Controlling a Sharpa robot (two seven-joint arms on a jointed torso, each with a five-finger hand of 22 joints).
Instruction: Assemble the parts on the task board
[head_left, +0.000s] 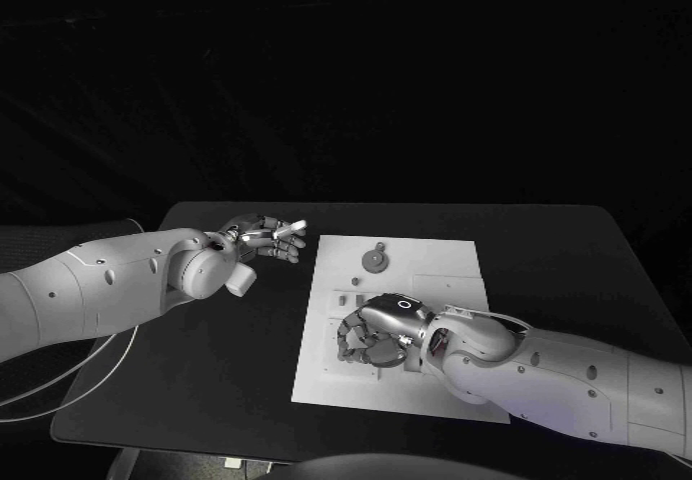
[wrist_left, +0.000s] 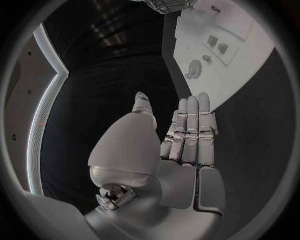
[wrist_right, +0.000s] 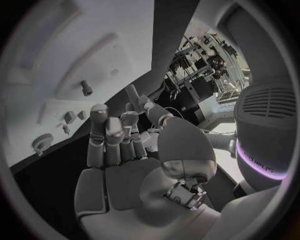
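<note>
The white task board (head_left: 433, 300) lies in the middle of the black table. A round toothed part (head_left: 375, 260) sits near its far left corner, and small parts (head_left: 352, 300) lie just nearer. My right hand (head_left: 378, 335) hovers low over the board's near left area, fingers half curled, and its palm (wrist_right: 119, 175) is empty. My left hand (head_left: 268, 238) hangs over the table just left of the board's far corner, holding nothing. Its fingers (wrist_left: 190, 130) are straight and together. Its wrist view shows the toothed part (wrist_left: 195, 69) on the board (wrist_left: 244, 60). The right wrist view shows a short peg (wrist_right: 86, 89) and the toothed part (wrist_right: 42, 142).
Bare black table (head_left: 216, 350) surrounds the board, with wide room on the left. A white cable (head_left: 87, 375) loops under my left arm at the table's left edge.
</note>
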